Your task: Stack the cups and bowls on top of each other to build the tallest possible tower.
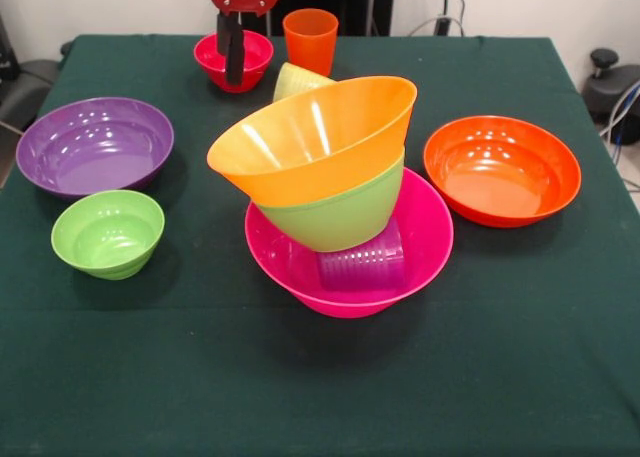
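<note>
at the left of the frame the purple bowl (95,144) is sitting upright on the green tabletop (320,397), with the small green bowl (108,233) just below it; both are lying well apart from the stack and are not yet part of it. moving toward the upper middle, the tool (232,49) is hanging over the small red bowl (234,60), its dark fingers reaching down into it; whether it is clenched or released i cannot tell. just to the right the orange cup (310,40) is standing upright, and a pale yellow cup (297,80) is peeking out behind the stack.

at centre the tower (335,197) is leaning: the pink bowl (420,239) is holding the purple cup (363,258) on its side, and the medium green bowl (340,214) and yellow-orange bowl (315,139) are tilting steeply on it, mouths facing upper left. that seems the main risk: a cup lying on its side is giving a rolling, uneven seat, so any added load or nudge is likely sliding the upper bowls off toward the left.

at the right the orange-red bowl (502,169) is sitting alone, near the pink bowl but not touching.
</note>
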You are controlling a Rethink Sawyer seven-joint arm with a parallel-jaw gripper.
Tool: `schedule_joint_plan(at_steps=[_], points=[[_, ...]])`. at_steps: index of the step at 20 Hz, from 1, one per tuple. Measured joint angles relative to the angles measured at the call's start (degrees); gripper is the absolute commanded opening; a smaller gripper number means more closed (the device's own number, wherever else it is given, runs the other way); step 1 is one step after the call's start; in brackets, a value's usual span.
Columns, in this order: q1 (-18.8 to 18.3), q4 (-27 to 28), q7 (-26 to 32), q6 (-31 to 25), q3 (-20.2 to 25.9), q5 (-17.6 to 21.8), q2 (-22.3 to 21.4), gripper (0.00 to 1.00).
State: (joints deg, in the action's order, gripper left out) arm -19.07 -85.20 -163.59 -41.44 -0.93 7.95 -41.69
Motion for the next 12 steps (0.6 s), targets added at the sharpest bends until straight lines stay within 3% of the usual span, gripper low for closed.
schedule_joint_plan(at_steps=[12], points=[[-4.0, -6.7, 0.0, 2.3, 0.6, 0.0, -2.4, 1.0]])
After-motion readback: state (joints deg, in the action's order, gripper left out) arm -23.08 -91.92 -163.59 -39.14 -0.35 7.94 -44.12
